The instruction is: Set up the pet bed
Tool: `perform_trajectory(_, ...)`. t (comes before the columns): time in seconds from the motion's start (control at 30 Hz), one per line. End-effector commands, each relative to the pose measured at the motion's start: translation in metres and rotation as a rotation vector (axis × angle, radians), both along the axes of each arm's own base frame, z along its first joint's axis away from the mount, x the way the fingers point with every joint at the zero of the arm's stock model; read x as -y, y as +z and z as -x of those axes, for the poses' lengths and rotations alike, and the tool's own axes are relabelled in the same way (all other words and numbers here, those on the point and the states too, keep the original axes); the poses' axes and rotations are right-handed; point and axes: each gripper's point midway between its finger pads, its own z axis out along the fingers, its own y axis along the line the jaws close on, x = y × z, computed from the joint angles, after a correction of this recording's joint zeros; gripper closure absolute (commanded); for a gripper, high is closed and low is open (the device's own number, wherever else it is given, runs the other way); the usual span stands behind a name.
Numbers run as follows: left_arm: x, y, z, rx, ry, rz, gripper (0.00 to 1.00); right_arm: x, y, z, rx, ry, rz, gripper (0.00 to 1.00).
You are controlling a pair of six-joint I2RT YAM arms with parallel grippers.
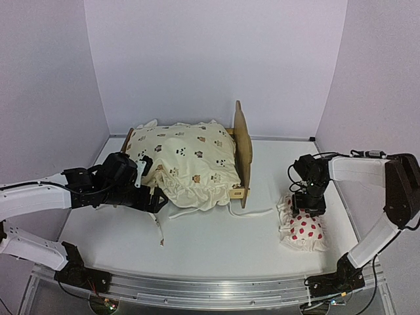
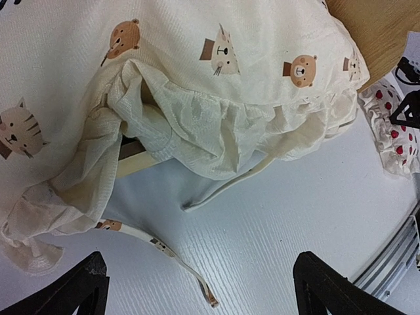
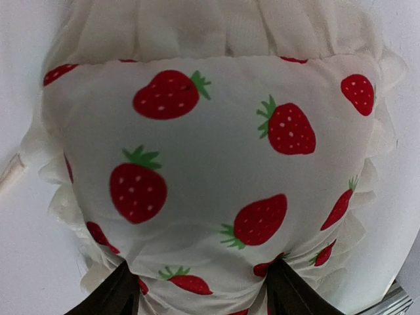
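Observation:
The pet bed (image 1: 243, 151) stands at the back centre, its curvy plywood end board upright on the right. A cream animal-print cushion (image 1: 187, 161) covers it and spills over the near side. My left gripper (image 1: 154, 197) hovers open just in front of the cushion's ruffled edge (image 2: 216, 131), with only bare table and a loose tie (image 2: 164, 249) between its fingers (image 2: 72, 289). My right gripper (image 1: 308, 209) points down on a white strawberry-print pillow (image 1: 305, 230). In the right wrist view the pillow (image 3: 210, 151) bulges between both fingertips (image 3: 289, 292), its fabric puckered where they press in.
Cushion ties trail on the white table (image 1: 216, 243) in front of the bed (image 1: 252, 213). The pillow (image 2: 387, 125) lies to the right of the bed's wooden end board (image 2: 374, 33). A metal rail (image 1: 210, 285) runs along the near edge. Lilac walls enclose the back and sides.

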Motion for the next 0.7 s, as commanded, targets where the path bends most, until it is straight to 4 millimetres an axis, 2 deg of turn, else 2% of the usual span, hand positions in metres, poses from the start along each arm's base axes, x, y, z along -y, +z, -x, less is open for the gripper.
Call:
perform_trajectory(0.0, 0.012, 0.023, -0.009, 0.046, -0.012, 0.055, 0.01, 0.007, -0.003, 0.008, -0.024, 0.009, 0.041, 0.57)
perform_trajectory(0.07, 0.013, 0.024, -0.010, 0.046, -0.014, 0.058, 0.02, 0.005, 0.006, 0.003, 0.011, 0.012, 0.031, 0.74)
perform_trajectory(0.13, 0.013, 0.025, -0.010, 0.049, -0.013, 0.059, 0.02, 0.001, 0.024, -0.007, 0.067, 0.014, 0.013, 0.95)
perform_trajectory(0.17, 0.013, 0.026, -0.010, 0.052, -0.012, 0.062, 0.02, -0.001, 0.034, -0.009, 0.080, 0.018, 0.010, 1.00)
perform_trajectory(0.27, 0.010, 0.030, -0.011, 0.064, -0.003, 0.060, 0.02, -0.015, 0.083, -0.026, 0.181, 0.041, -0.006, 1.00)
perform_trajectory(0.33, 0.008, 0.033, -0.011, 0.075, 0.005, 0.061, 0.02, -0.031, 0.112, -0.030, 0.227, 0.084, -0.009, 1.00)
perform_trajectory(0.47, 0.004, 0.040, -0.011, 0.096, 0.012, 0.065, 0.02, -0.071, 0.179, -0.047, 0.366, 0.168, -0.045, 1.00)
perform_trajectory(0.67, 0.002, 0.045, -0.011, 0.108, 0.017, 0.070, 0.02, -0.127, 0.259, -0.069, 0.542, 0.276, -0.050, 1.00)
